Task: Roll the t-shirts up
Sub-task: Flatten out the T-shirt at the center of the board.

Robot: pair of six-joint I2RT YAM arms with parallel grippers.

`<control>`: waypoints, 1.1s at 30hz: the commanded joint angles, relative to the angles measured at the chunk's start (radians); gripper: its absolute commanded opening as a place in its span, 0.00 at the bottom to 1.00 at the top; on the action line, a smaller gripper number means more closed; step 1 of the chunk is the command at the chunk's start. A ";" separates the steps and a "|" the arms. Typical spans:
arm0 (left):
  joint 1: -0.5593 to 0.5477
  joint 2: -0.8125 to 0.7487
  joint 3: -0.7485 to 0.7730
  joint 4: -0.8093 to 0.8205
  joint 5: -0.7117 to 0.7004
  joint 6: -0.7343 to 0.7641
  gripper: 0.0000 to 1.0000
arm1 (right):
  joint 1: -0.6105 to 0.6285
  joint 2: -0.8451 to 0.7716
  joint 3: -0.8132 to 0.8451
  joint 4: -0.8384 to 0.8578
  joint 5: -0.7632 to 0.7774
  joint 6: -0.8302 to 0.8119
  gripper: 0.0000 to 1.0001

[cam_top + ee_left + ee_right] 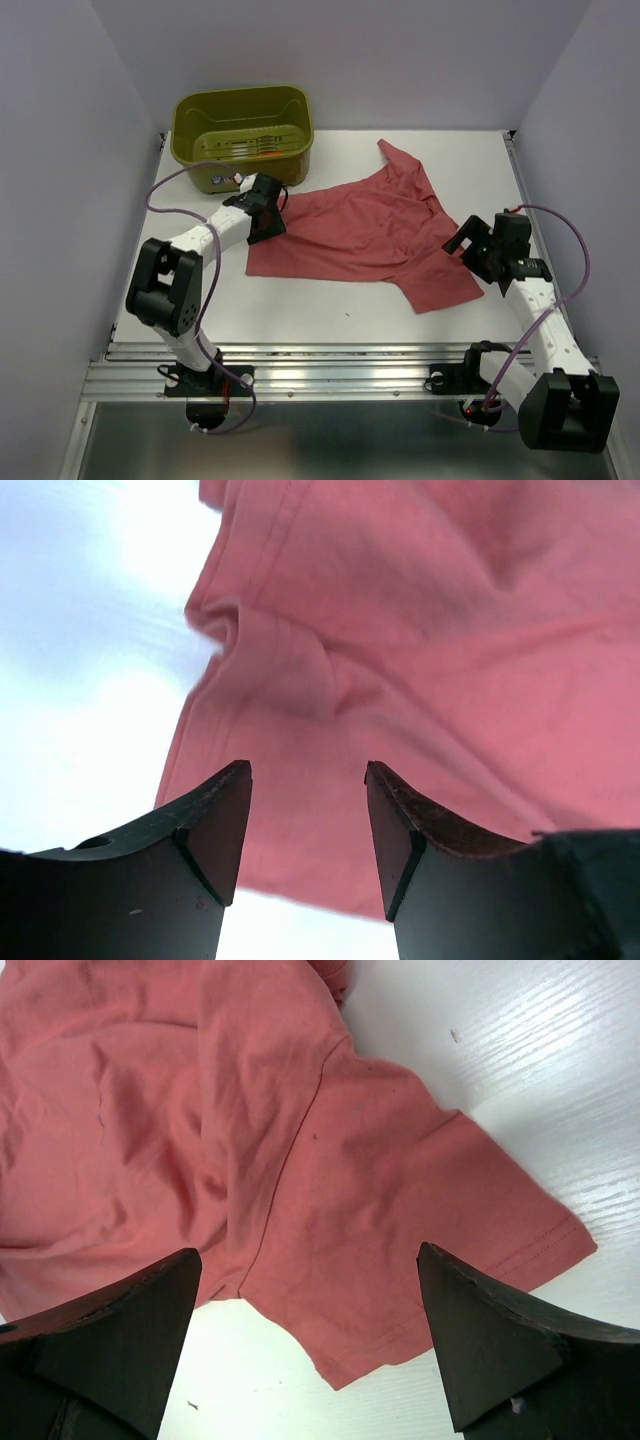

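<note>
A large brick-red t-shirt (350, 235) lies spread and wrinkled on the white table (330, 310), one sleeve pointing to the back and one to the front right. My left gripper (268, 215) hovers at the shirt's left edge. In the left wrist view it (308, 772) is open, with the shirt's folded edge (300, 680) just beyond the fingertips and nothing held. My right gripper (466, 240) is at the front right sleeve. In the right wrist view it (308, 1255) stands wide open over that sleeve (400, 1220). A slim orange-red strip (263, 153) shows inside the tub.
An olive-green plastic tub (243, 105) stands at the back left of the table, just behind the left arm. Lavender walls close in both sides and the back. A metal rail (340, 365) runs along the near edge.
</note>
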 commanded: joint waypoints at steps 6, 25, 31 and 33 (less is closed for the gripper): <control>-0.015 -0.372 -0.203 -0.190 -0.032 -0.117 0.61 | -0.005 0.010 0.037 0.032 0.010 -0.060 0.96; 0.038 -0.265 -0.371 -0.017 -0.031 -0.311 0.71 | -0.005 0.000 0.028 0.032 -0.008 -0.049 0.96; 0.040 -0.170 -0.334 0.038 -0.034 -0.295 0.66 | -0.005 -0.008 0.031 0.013 0.003 -0.051 0.96; 0.041 -0.141 -0.325 0.045 -0.022 -0.291 0.61 | -0.005 -0.011 0.034 0.006 0.009 -0.049 0.96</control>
